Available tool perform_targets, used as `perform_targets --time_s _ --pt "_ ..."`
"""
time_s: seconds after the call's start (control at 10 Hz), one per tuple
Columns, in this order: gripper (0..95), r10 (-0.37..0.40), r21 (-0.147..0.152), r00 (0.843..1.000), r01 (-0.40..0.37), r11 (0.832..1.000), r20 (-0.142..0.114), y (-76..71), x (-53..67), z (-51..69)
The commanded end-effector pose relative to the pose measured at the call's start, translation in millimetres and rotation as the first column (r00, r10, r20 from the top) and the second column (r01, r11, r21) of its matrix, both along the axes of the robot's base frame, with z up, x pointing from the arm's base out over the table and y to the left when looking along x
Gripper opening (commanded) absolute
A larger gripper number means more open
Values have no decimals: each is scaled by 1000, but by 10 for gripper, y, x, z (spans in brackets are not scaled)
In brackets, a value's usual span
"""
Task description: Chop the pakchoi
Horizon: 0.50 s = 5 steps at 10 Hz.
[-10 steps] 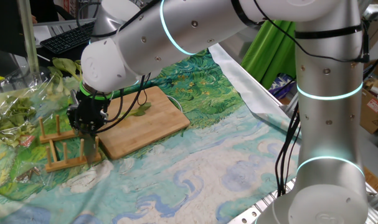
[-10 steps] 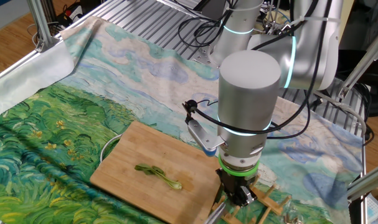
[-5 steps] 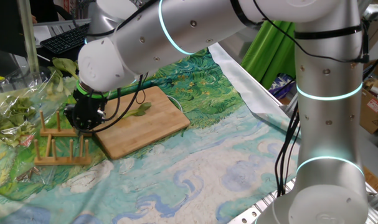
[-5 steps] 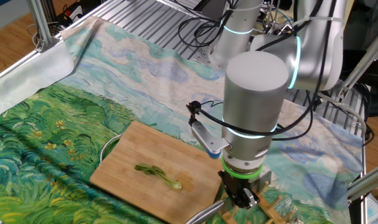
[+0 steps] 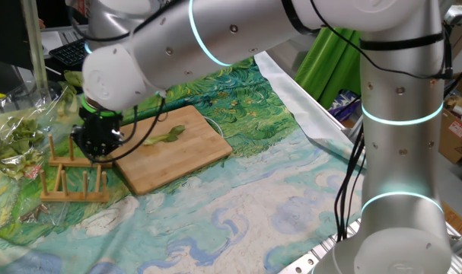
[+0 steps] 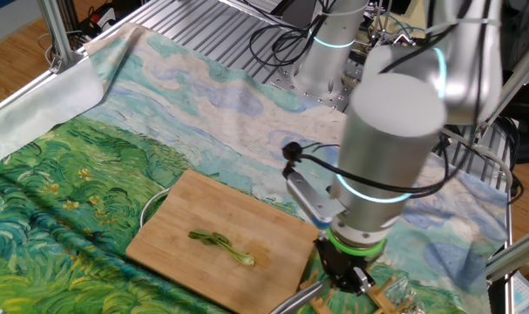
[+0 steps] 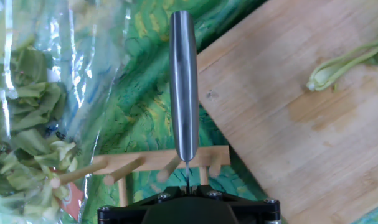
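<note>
Clamping a steel knife (image 7: 183, 87) above the wooden peg rack (image 5: 69, 176), the gripper (image 5: 93, 144) hangs beside the bamboo cutting board (image 6: 220, 240), where the pakchoi (image 6: 220, 246), a thin, whole, pale-stemmed green leaf, lies flat.

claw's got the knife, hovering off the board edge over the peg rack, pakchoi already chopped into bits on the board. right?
Not chopped. The other fixed view shows the pakchoi in one piece, leaf and stem, lying on the cutting board. The rest holds: the claw grips the knife, off the board edge over the wooden peg rack.
</note>
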<state>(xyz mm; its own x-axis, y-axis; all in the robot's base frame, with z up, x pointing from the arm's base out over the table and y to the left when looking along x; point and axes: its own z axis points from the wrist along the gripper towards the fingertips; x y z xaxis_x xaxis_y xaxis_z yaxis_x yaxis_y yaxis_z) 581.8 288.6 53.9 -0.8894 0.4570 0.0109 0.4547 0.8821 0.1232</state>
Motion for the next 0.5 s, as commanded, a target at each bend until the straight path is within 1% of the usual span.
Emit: perform_targets --time_s 0.1,0.2,0.4,0.5 --pt "0 13 -16 1000 -13 1000 -13 -31 -22 123" --pt "0 12 -18 1000 -12 1000 -15 -55 -37 208" --pt "0 16 -36 999 -17 999 -28 -85 -26 388" --pt "0 11 -34 999 -12 999 -38 -100 -13 515"
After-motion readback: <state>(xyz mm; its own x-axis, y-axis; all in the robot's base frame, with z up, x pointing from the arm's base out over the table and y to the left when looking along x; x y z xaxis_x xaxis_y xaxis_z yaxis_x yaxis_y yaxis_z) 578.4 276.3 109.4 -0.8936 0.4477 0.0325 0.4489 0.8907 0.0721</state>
